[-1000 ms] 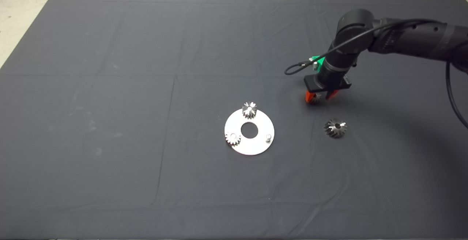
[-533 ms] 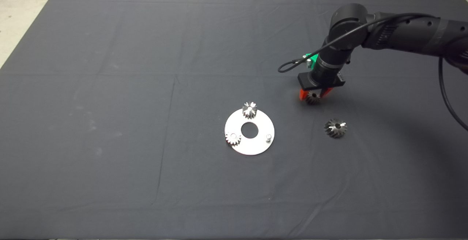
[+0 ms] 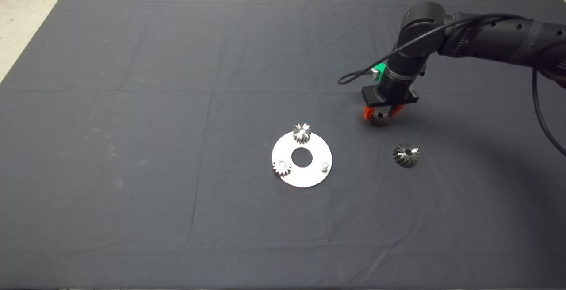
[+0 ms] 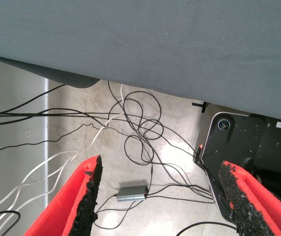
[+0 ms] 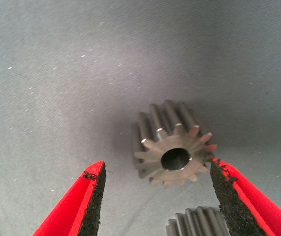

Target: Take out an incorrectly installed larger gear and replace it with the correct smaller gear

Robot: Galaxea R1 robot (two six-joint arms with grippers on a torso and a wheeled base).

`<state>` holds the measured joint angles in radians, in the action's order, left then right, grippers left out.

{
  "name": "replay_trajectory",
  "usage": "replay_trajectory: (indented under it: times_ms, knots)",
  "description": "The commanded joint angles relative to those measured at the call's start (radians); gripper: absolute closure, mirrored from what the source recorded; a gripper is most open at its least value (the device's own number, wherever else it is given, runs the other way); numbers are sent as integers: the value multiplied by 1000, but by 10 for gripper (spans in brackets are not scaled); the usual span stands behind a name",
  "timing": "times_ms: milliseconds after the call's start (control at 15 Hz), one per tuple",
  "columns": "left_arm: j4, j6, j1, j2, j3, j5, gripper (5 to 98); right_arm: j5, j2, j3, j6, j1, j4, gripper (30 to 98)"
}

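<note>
Head view: my right gripper (image 3: 383, 114) hangs over the right half of the dark mat (image 3: 132, 104), its arm reaching in from the right edge. The smaller gear (image 3: 379, 119) sits on the mat between my red fingers. There is bare mat all around this spot — the far edge and the right edge are both well apart from it.

The larger gear (image 3: 406, 154) lies on the mat nearer the front, near my gripper but not touching it. The round metal plate (image 3: 305, 177) sits to the left, near the middle of the mat, with open cloth between it and me. Two small gears stand on the plate, one at its far rim (image 3: 302, 132) and one at its left rim (image 3: 281, 167); a bare pin (image 3: 324, 165) stands on its right side.

In the right wrist view my fingers stand wide, one pad (image 5: 95, 196) well clear of the smaller gear (image 5: 173, 147), the other pad (image 5: 224, 189) just at its teeth — I cannot tell if it touches. This gear is shiny steel, cylindrical, standing upright with its dark centre hole facing the camera. Part of the larger gear (image 5: 197, 222) shows just beside it.

My left gripper (image 4: 162, 196) is parked off the mat, fingers spread wide, above a floor strewn with cables (image 4: 140, 128).
</note>
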<state>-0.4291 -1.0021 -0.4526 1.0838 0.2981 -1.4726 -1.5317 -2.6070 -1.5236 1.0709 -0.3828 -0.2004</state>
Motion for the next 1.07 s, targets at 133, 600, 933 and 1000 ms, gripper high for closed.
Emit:
replay_trajectory:
  times_ms: [133, 600, 933, 1000]
  knots:
    - [12, -1, 3, -3, -16, -8, 439, -87, 0, -12, 1, -24, 24, 722]
    - [12, -1, 3, -3, -16, -8, 439, -87, 1, -13, 1, -19, 22, 722]
    - [13, -1, 5, 4, -16, -8, 439, -87, 0, -16, -2, -4, 16, 722]
    - [13, -1, 3, 9, -16, -9, 439, -87, -2, -28, -5, -2, 15, 722]
